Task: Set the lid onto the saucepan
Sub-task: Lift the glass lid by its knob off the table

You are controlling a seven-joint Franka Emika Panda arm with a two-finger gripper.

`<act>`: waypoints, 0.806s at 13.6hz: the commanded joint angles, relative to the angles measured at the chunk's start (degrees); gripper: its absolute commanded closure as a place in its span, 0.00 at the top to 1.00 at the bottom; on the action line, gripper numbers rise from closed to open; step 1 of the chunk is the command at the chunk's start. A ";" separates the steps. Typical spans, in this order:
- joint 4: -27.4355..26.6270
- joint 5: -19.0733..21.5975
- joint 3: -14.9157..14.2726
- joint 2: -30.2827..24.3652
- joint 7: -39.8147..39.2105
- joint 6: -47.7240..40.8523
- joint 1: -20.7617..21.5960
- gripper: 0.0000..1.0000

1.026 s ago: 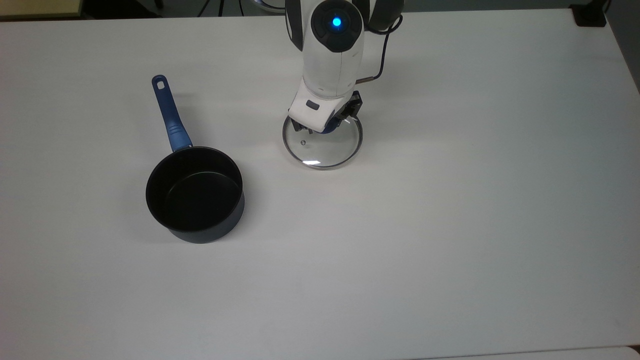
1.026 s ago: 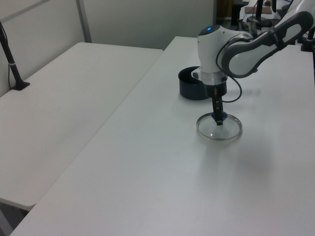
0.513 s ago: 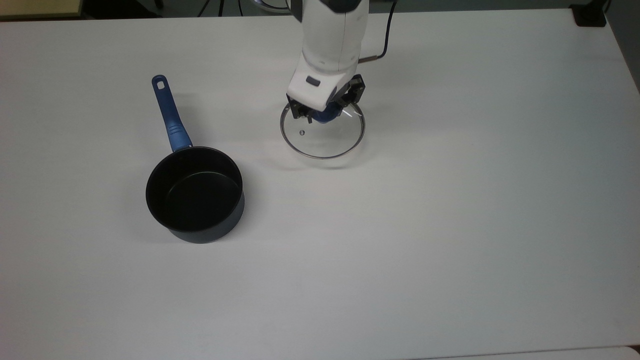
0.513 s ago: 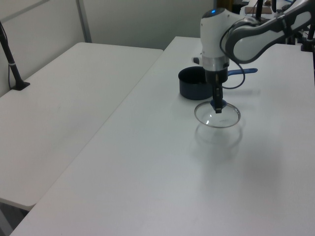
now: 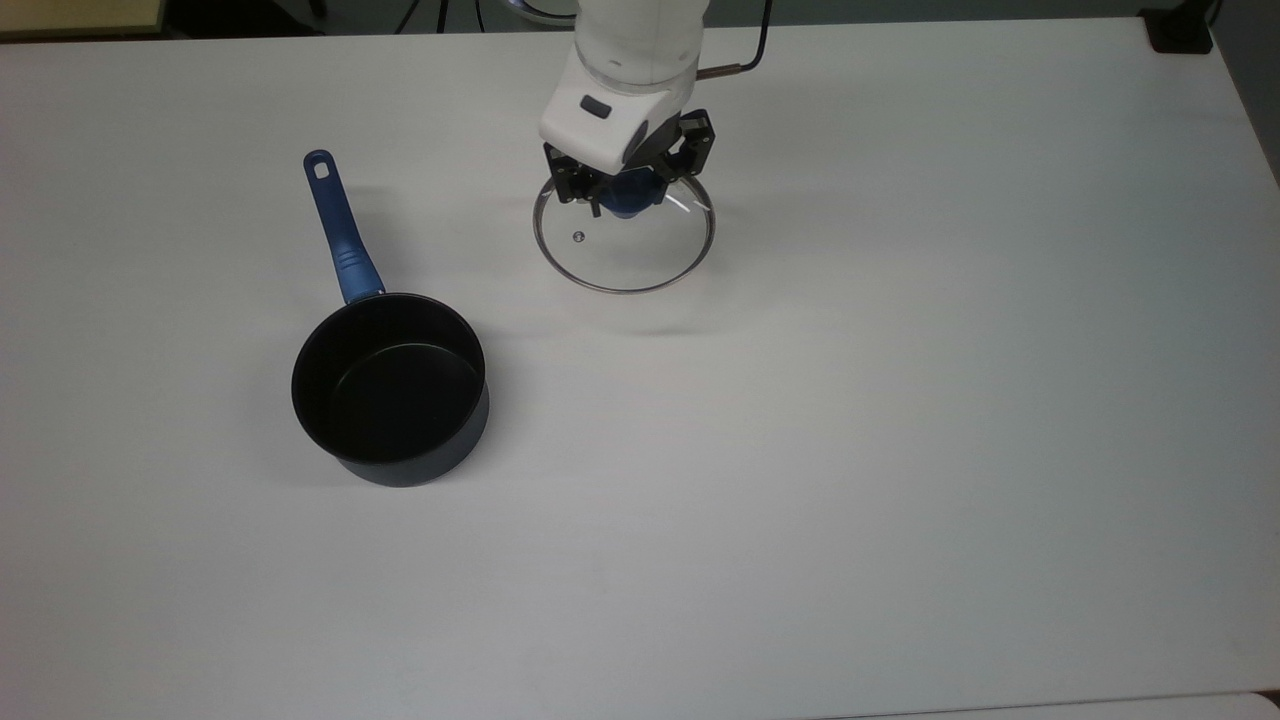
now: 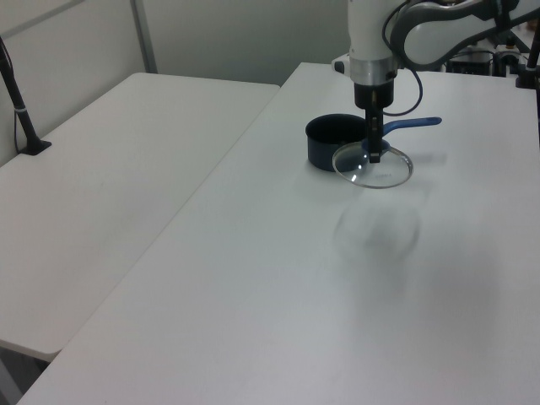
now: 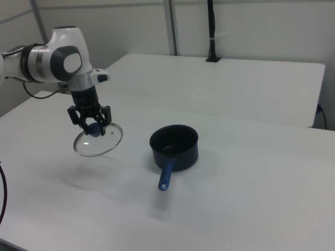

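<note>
Top view: the gripper (image 5: 627, 190) pinches the lid (image 5: 625, 240) by its knob, well apart from the saucepan (image 5: 390, 390); left and right views show it airborne and tilted, so a swinging rim could clip the pan wall.

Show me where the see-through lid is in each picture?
Top view: the lid hangs at upper middle, held by the gripper.
Left view: lid at upper right.
Right view: lid at middle left.
Shared landmark: the saucepan, open on the table.
</note>
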 commanded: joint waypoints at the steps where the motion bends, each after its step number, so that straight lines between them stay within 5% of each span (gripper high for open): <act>1: 4.24 -0.83 -1.35 -0.88 0.30 -3.15 -1.33 0.46; 11: 12.07 -0.74 -1.97 2.19 -2.95 -7.12 -5.90 0.46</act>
